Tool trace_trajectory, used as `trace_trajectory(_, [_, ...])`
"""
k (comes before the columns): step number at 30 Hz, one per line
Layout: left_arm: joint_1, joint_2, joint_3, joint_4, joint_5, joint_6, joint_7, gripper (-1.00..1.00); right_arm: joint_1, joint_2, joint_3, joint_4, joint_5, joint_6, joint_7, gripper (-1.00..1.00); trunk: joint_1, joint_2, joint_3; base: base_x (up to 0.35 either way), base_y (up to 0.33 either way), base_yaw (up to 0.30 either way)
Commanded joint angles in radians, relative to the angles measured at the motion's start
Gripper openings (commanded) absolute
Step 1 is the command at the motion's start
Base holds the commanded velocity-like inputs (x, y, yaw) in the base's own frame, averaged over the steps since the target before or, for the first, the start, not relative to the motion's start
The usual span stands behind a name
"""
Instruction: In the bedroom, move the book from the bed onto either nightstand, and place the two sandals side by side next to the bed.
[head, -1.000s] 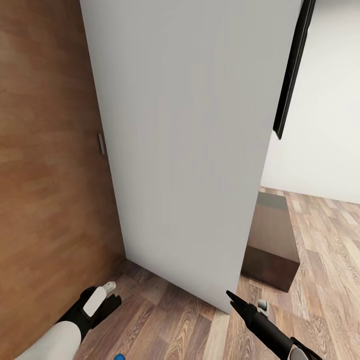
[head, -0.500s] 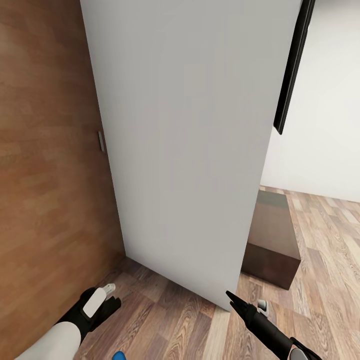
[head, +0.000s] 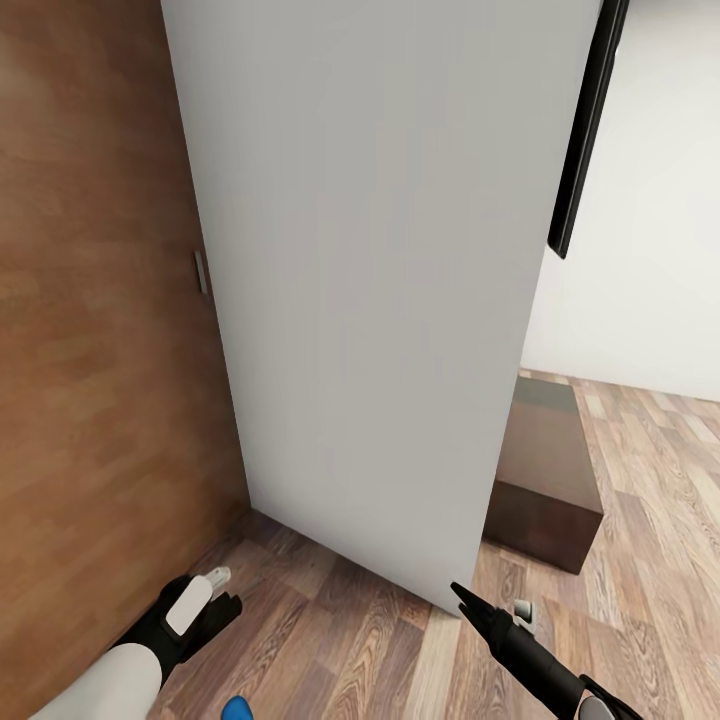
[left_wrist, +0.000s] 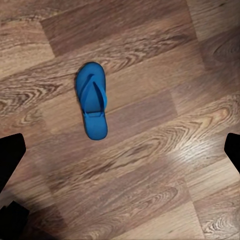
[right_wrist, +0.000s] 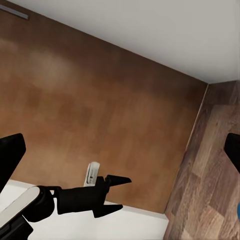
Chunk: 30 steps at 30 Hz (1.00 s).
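Slightly more of the blue sandal (head: 236, 709) now shows at the head view's lower edge than a second ago, and the door handle (head: 201, 272) sits higher: the camera has shifted a little. A grey wall panel (head: 380, 280), a brown wooden door (head: 100, 330) and a dark cabinet (head: 545, 470) stand ahead. Judging by this, the sandal step is in hand; next the left gripper (left_wrist: 120, 145) must descend onto the sandal (left_wrist: 92, 106) lying flat on the floor (left_wrist: 165, 165), well beneath it. Both grippers are spread and empty, the right gripper (right_wrist: 120, 145) facing the door.
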Motion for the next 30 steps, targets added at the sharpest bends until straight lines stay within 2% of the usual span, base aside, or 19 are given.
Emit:
trace_trajectory(1, [0.0, -0.001, 0.002, -0.002, 0.01, 0.002, 0.008, 1.0, -0.001, 0.0, 0.0, 0.0, -0.008, 0.008, 0.001, 1.0, 0.004, -0.008, -0.004, 0.0, 0.0, 0.0])
trace_trajectory(30, [0.0, 0.002, 0.001, -0.002, 0.01, 0.002, -0.003, 1.0, -0.001, 0.001, 0.001, -0.001, -0.01, 0.01, 0.0, 1.0, 0.115, -0.211, -0.095, 0.0, 0.0, 0.0])
